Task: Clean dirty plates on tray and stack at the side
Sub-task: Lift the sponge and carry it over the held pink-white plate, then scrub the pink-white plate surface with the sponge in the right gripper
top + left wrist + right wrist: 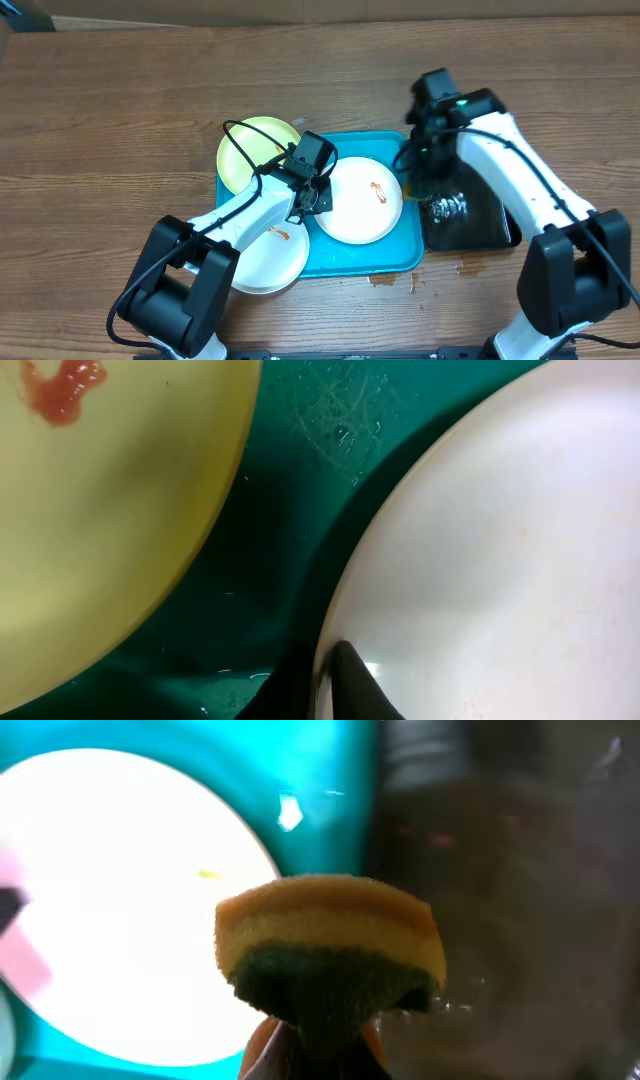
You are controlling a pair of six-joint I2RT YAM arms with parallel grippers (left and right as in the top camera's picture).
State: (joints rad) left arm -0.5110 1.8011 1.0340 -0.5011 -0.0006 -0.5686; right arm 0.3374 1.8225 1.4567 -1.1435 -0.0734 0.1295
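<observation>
The turquoise tray (405, 255) lies mid-table. A white plate (360, 205) with an orange smear sits on it. My left gripper (318, 192) is shut on this plate's left rim; in the left wrist view the jaws (325, 685) pinch the rim of the white plate (500, 540). The yellow-green plate (250, 150) lies over the tray's back-left corner and shows a red smear in the left wrist view (100, 510). A second white plate (262, 262) lies over the tray's front-left edge. My right gripper (420, 160) is shut on a yellow-and-green sponge (330, 940) near the tray's right edge.
A narrow black tray (485, 225), wet and shiny, lies right of the turquoise tray, under my right arm. Water drops (385, 280) lie on the wooden table in front of the turquoise tray.
</observation>
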